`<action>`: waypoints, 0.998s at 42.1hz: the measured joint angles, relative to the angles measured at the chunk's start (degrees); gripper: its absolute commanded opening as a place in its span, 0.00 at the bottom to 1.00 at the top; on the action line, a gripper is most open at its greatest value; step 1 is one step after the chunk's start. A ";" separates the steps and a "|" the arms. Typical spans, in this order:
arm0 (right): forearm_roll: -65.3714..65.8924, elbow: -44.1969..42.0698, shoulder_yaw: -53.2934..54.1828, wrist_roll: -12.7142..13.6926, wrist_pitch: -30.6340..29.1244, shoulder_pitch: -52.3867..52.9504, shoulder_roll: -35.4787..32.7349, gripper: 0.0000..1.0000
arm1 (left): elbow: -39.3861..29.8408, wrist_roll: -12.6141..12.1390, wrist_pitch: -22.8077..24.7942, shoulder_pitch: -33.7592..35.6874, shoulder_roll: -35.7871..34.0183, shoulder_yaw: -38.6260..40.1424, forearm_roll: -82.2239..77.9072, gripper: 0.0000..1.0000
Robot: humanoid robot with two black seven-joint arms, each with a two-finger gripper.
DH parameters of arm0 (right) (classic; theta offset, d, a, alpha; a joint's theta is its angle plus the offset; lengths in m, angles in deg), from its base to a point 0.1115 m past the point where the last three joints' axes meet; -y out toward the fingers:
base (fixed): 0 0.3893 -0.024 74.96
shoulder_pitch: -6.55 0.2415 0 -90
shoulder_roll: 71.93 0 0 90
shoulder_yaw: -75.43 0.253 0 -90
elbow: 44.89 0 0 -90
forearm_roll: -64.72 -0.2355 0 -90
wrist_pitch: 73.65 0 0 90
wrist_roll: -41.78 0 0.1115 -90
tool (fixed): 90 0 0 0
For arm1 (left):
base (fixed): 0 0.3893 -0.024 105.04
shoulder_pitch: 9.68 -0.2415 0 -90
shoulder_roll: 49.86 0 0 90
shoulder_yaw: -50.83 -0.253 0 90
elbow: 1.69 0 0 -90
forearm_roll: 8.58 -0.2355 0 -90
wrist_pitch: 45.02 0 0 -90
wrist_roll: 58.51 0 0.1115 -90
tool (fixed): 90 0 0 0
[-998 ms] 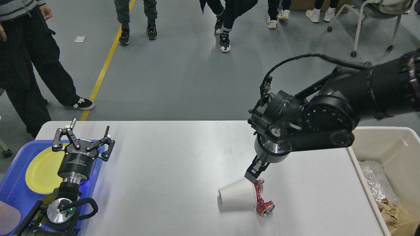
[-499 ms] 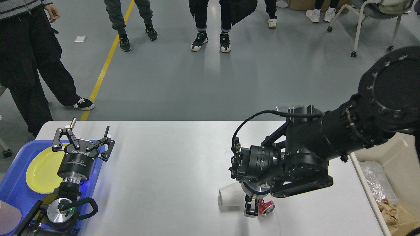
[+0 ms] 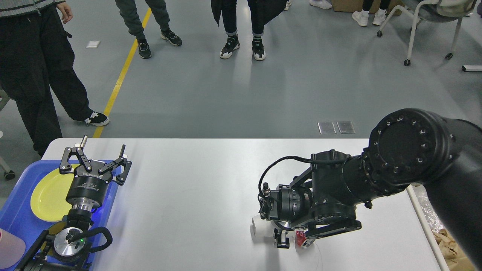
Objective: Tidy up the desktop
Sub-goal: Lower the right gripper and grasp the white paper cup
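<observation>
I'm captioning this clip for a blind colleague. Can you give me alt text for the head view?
The right gripper reaches down over a tipped white paper cup and a crushed red can on the white desktop; whether its jaws grip either is unclear. The left gripper hangs open above a yellow plate on a blue tray.
</observation>
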 measured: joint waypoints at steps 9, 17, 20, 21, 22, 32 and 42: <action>0.70 -3.12 -0.15 -0.06 1.63 -3.43 0.17 0.88 | 0.00 0.00 0.02 0.00 0.00 0.00 0.00 0.96; 2.96 -6.52 -0.24 -0.06 3.07 -6.79 0.24 0.88 | 0.00 0.00 0.05 0.00 0.00 0.00 0.00 0.96; 3.55 -7.43 -0.29 -0.06 3.37 -7.75 0.24 0.88 | 0.00 0.00 0.06 0.00 0.00 0.00 0.00 0.96; 3.66 -7.62 -0.31 -0.06 3.43 -8.01 0.24 0.88 | 0.00 0.00 0.06 0.00 0.00 0.00 0.00 0.96; 3.76 -7.78 -0.34 -0.06 3.48 -8.28 0.24 0.88 | 0.00 0.00 0.06 0.00 0.00 0.00 0.00 0.96; 3.91 -8.59 -2.09 -0.06 3.58 -9.67 0.19 0.85 | 0.00 0.00 0.06 0.00 0.00 0.00 0.00 0.96; 3.36 -9.86 -3.34 0.01 3.58 -10.07 0.16 0.61 | 0.00 0.00 0.06 0.00 0.00 0.00 0.00 0.96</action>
